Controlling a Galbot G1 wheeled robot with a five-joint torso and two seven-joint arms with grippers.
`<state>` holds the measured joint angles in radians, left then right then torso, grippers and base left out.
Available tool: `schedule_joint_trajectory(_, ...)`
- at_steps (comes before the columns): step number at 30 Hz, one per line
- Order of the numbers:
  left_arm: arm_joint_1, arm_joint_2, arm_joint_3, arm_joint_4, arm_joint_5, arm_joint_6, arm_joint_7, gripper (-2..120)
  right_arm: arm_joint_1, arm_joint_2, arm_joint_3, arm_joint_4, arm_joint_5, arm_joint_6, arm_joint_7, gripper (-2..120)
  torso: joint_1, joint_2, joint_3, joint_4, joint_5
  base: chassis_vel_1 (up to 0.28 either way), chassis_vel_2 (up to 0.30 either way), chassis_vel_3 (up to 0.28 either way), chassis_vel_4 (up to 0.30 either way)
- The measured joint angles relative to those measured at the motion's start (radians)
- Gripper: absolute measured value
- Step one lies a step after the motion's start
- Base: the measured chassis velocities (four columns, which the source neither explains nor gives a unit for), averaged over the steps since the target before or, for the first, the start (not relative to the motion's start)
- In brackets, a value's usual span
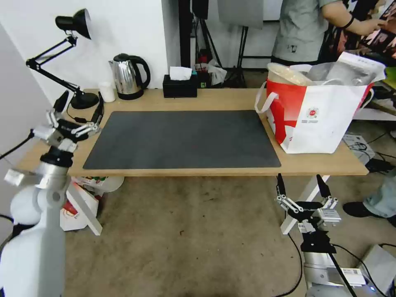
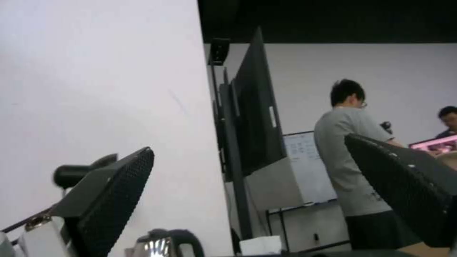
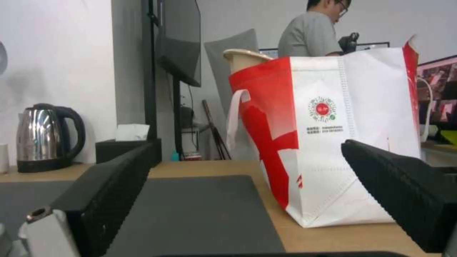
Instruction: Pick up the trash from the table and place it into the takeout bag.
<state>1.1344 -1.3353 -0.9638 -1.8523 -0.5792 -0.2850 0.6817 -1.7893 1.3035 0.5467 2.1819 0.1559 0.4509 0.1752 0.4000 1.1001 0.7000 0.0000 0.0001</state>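
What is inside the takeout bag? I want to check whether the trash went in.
A beige bowl pokes out of the takeout bag at its left end, beside silver lining. The bag's walls hide anything lower down.

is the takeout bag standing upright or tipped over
Upright. The takeout bag stands on its flat base at the table's right end, mouth open upward, a beige bowl poking out the top.

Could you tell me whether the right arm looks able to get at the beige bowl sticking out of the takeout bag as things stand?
Probably yes: the right gripper hangs open below the table edge, nearly under the takeout bag; the beige bowl sits exposed at the bag's open top.
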Motion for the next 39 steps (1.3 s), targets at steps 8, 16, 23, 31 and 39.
schedule_joint_trajectory(8,0.095,-0.108,-0.048,-0.02,0.037,-0.054,-0.001,100,0.0,0.0,0.0,0.0,0.0,0.0,0.0,100,0.0,0.0,0.0,0.0001,-0.0001,0.0,0.0,0.0,0.0)
schedule_joint_trajectory(16,0.166,-0.19,-0.057,-0.035,0.042,-0.128,0.018,100,0.0,0.0,0.0,0.0,0.0,0.0,0.0,100,0.0,0.0,0.0,0.0,0.0,0.0,0.0,0.0,0.0)
schedule_joint_trajectory(23,0.221,-0.222,-0.089,-0.057,0.035,-0.142,0.063,100,0.0,0.0,0.0,0.0,0.0,0.0,0.0,100,0.0,0.0,0.0,0.0,0.0001,0.0,0.0,0.0,0.0)
schedule_joint_trajectory(31,0.271,-0.261,-0.104,-0.036,0.03,-0.2,0.115,100,0.0,0.0,0.0,0.0,0.0,0.0,0.0,100,0.0,0.0,0.0,-0.0001,0.0,0.0,0.0,0.0,0.0)
schedule_joint_trajectory(39,0.297,-0.261,-0.108,-0.003,0.008,-0.236,0.149,100,0.0,0.0,0.0,0.0,0.0,0.0,0.0,100,0.0,0.0,0.0,0.0,-0.0001,0.0,0.0,0.0,0.0)
